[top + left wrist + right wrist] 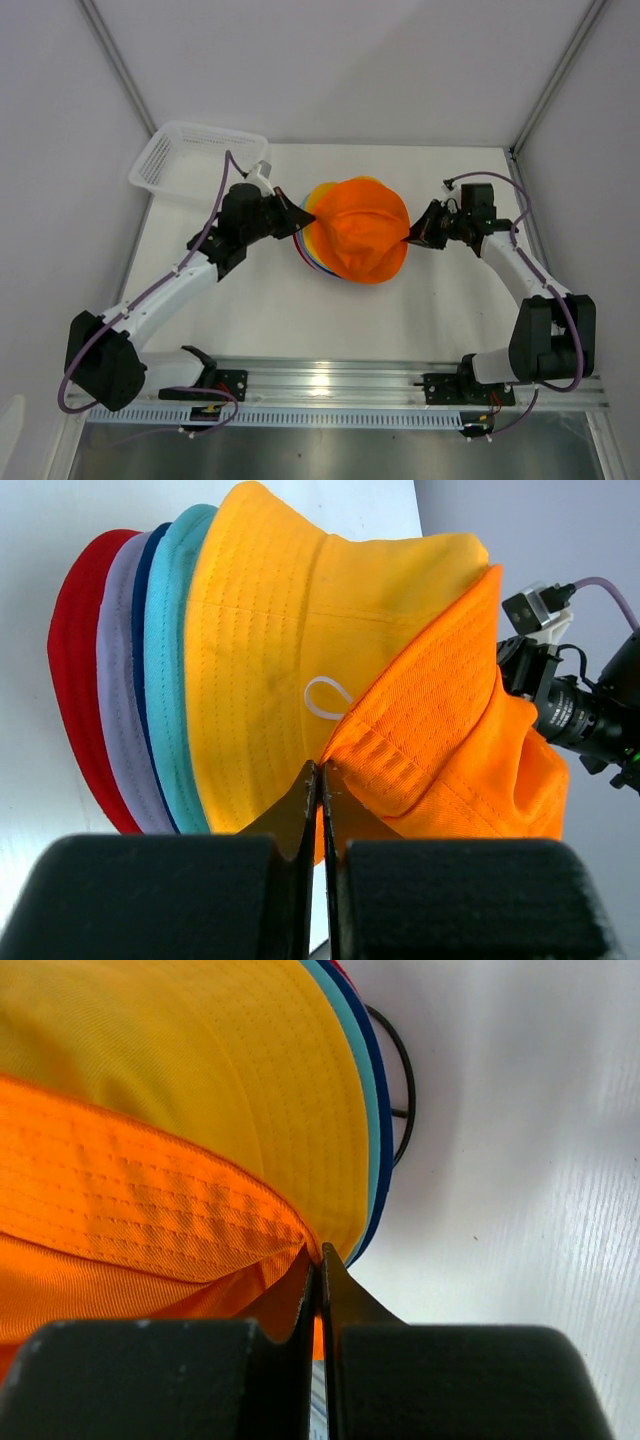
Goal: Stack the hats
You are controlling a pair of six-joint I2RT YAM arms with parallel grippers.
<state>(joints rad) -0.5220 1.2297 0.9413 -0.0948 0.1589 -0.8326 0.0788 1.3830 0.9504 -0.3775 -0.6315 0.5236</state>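
An orange hat point(365, 240) lies spread over a pile of hats at the table's middle. My left gripper point(305, 215) is shut on its left brim and my right gripper point(412, 238) is shut on its right brim. In the left wrist view the jaws point(322, 770) pinch the orange hat's point(450, 740) brim; behind it are nested a yellow hat point(270, 660), teal hat point(175, 660), dark blue hat point(148, 630), lilac hat point(120, 680) and red hat point(80, 660). In the right wrist view the gripper point(320, 1255) holds the orange brim point(120, 1210) over the yellow hat point(200, 1060).
A white slatted basket point(190, 160) sits tilted at the back left, just behind my left arm. A black wire stand point(402, 1090) shows under the pile's edge. White walls close in the table on both sides and at the back.
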